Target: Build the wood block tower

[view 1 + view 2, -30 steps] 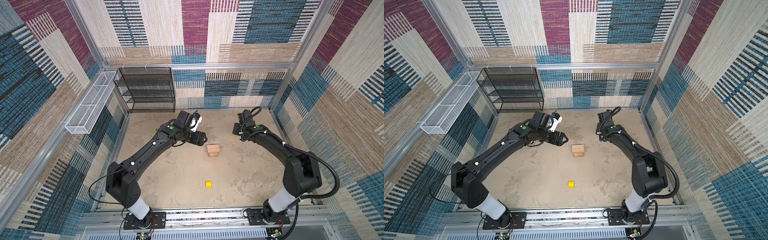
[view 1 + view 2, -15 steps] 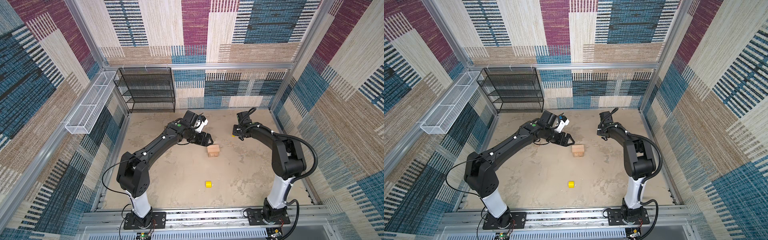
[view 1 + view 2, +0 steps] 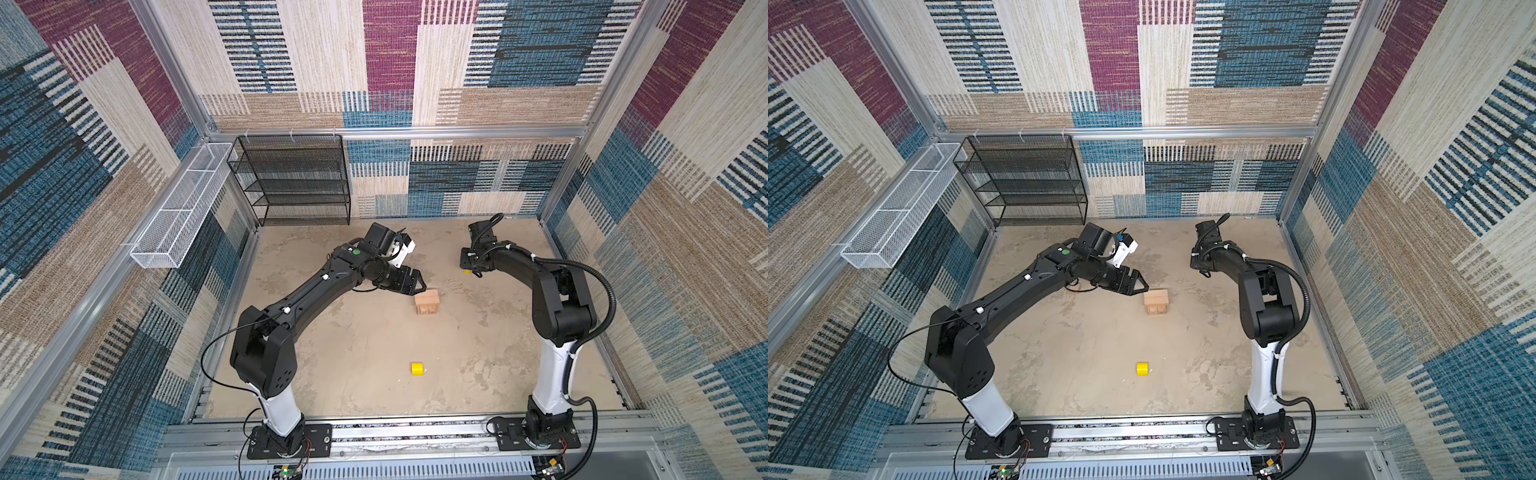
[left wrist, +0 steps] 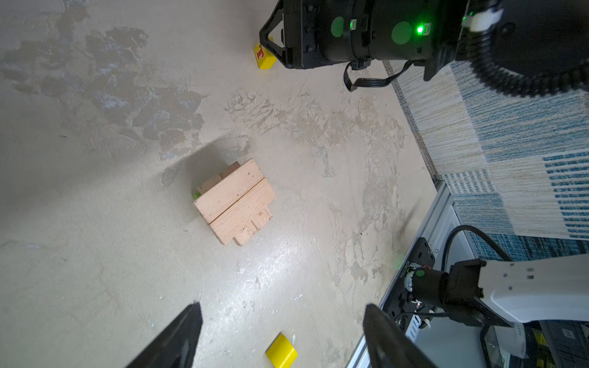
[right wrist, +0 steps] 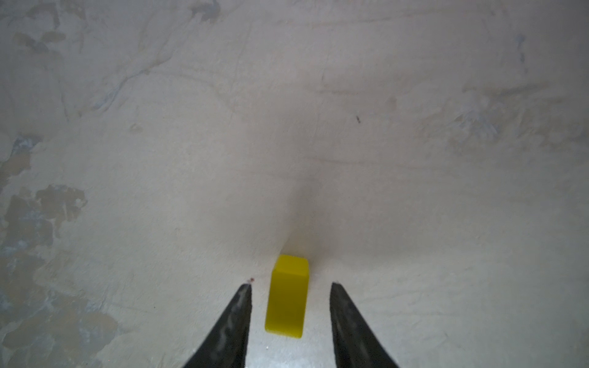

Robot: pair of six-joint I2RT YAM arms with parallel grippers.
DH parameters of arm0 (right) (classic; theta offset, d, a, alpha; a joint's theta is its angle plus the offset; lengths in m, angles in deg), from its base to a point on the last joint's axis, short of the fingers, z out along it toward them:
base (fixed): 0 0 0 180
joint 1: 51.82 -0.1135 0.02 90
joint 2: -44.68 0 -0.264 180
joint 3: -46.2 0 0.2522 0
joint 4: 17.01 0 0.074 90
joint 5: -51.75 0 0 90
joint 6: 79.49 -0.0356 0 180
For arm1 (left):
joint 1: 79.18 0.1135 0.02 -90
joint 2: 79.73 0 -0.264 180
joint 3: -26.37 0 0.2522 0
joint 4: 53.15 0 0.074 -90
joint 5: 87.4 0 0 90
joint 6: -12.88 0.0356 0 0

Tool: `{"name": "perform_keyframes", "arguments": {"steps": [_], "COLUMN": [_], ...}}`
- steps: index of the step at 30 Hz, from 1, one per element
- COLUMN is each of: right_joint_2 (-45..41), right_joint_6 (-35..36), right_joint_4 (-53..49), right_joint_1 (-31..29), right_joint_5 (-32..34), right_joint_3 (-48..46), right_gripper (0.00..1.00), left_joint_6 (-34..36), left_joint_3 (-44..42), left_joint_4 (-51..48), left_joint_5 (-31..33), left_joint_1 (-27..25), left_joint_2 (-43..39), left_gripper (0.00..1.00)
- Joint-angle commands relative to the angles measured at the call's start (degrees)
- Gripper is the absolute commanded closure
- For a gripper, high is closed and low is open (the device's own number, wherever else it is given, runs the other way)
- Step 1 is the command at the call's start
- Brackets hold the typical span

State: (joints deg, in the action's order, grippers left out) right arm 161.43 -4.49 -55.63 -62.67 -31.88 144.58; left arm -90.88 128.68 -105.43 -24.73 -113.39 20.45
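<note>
scanning both top views: tower [image 3: 427, 301] sitting mid table [image 3: 357, 332], tan planks on top. left gripper [image 3: 419, 284] hanging just beside it, spread wide, gripping nothing. right gripper [image 3: 468, 266] reaching down at the far side, well apart from the tower, over a yellow block [image 3: 467, 272]. spare yellow piece [image 3: 1142, 368] lying alone nearer the arm bases.

checking left wrist: looking down on the tower [image 4: 235, 200], two tan planks lying side by side as the top layer, crosswise planks poking out below, sliver of green brick [image 4: 195, 195] peeking at one low edge. top looking flat and free for a cap. red letter showing on the yellow block [image 4: 264, 57].

checking right wrist: straddling the yellow block [image 5: 287, 299], fingers [image 5: 237, 315] apart with a gap showing on each side, not clamping yet. probably picking it for the top. doing it well: centring the block between the pads, squeezing on the flat long faces, lifting straight, avoiding tipping it while closing.
</note>
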Motion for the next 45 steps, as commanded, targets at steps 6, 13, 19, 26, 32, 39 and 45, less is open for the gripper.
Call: {"name": "perform_keyframes", "arguments": {"steps": [6,13,19,26,32,39,45], "right_joint_2": [1.9,2.3,2.3,0.1,-2.0,-4.1,-5.4], "right_joint_6": [1.0,2.3,4.0,5.5,4.2,0.6,-0.4], "right_joint_4": [-2.0,-3.0,-4.5,-6.9,-10.8,-13.1,-12.9], "right_joint_1": [0.0,0.0,-0.1,-2.3,-8.2,-11.2,-12.1], "right_joint_5": [0.2,0.8,2.3,8.4,19.9,25.1,23.1], "right_joint_3": [2.0,2.5,2.3,1.0,-3.0,-9.2,-10.8], "right_gripper": [0.61,0.64,0.77,0.83,0.82,0.81,0.73], "left_joint_6": [0.2,0.2,0.4,0.1,-0.2,-0.6,-0.8], "left_joint_3": [-0.5,-0.6,-0.5,-0.6,-0.7,-0.9,-1.0], "left_joint_4": [-0.7,-0.9,-1.3,-1.2,-1.3,-1.3,-1.2], "left_joint_5": [0.2,0.8,1.5,1.4,1.2,1.0,0.9], "left_joint_1": [0.0,0.0,0.1,0.1,0.0,0.1,0.1], "left_joint_2": [-0.7,-0.8,-0.9,-1.3,-1.9,-2.7,-2.8], "left_gripper": [0.16,0.16,0.16,0.16,0.16,0.16,0.16]}}
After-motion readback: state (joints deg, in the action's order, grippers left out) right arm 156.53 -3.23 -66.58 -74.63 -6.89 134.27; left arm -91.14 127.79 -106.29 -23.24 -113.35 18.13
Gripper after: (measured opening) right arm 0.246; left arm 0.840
